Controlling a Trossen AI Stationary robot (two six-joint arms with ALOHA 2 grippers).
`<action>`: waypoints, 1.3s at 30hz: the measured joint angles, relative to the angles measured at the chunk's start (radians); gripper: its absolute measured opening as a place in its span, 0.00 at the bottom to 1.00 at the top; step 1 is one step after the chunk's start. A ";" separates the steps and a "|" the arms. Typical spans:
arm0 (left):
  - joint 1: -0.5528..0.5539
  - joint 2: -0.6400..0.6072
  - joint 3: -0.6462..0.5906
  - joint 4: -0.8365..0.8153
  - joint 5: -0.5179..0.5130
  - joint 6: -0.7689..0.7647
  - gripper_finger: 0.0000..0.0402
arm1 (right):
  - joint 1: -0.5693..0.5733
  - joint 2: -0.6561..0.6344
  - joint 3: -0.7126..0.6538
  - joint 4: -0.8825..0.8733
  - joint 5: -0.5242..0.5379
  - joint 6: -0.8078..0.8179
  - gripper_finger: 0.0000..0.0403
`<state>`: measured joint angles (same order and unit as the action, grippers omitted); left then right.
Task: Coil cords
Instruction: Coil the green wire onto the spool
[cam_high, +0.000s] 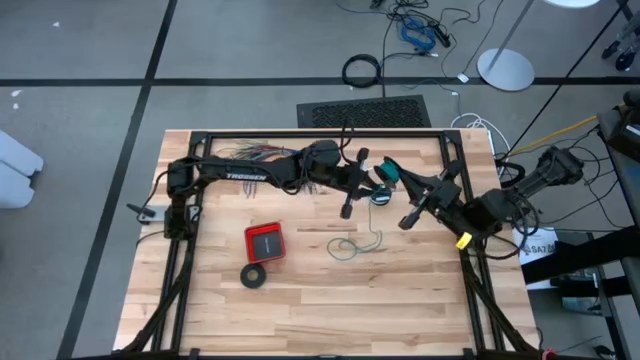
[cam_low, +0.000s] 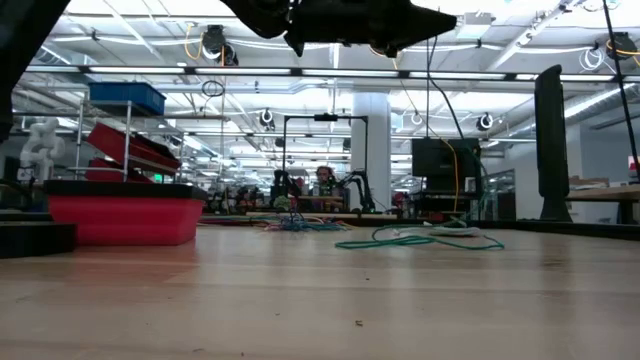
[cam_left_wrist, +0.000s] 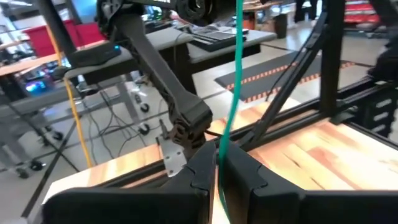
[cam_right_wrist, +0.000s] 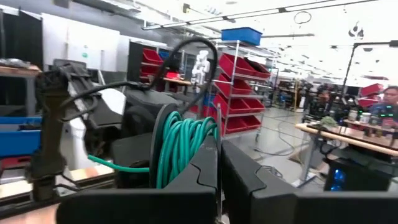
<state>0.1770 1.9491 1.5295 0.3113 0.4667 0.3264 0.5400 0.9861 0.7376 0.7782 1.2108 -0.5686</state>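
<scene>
A: Nearest the front edge of the table (cam_high: 330, 300), what lies there?

B: A black tape-like ring (cam_high: 254, 275), with a red square box (cam_high: 265, 242) just behind it. To their right a loose loop of teal-green wire (cam_high: 352, 246) rests on the wood; the low view shows it as flat curls (cam_low: 420, 240).

A: And above that?

B: Both arms meet over the middle of the table. The left gripper (cam_high: 353, 184) has its fingers (cam_left_wrist: 245, 174) pinched on a taut strand of the teal wire (cam_left_wrist: 233, 87), which runs straight up between them. The right gripper (cam_high: 414, 209) has its fingers (cam_right_wrist: 205, 168) closed together, and a coil of the same wire (cam_right_wrist: 183, 146) sits right at them; it also shows between the two grippers (cam_high: 388, 174). Whether the right fingers clamp the coil I cannot tell.

A: Farthest back?

B: A fanned bundle of many-coloured wires (cam_high: 250, 152) near the rear edge
</scene>
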 joint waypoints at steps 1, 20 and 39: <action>0.006 0.000 0.000 -0.004 0.020 0.003 0.07 | 0.007 -0.005 0.000 0.000 0.000 -0.001 0.00; 0.058 0.085 0.003 -0.006 0.114 -0.004 0.04 | 0.031 -0.026 -0.002 -0.001 0.006 -0.028 0.00; 0.147 0.096 0.002 -0.043 0.245 0.001 0.03 | 0.070 -0.026 -0.002 -0.024 0.057 -0.023 0.00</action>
<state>0.3235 2.0448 1.5318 0.2682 0.7113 0.3278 0.6098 0.9600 0.7353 0.7539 1.2683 -0.5918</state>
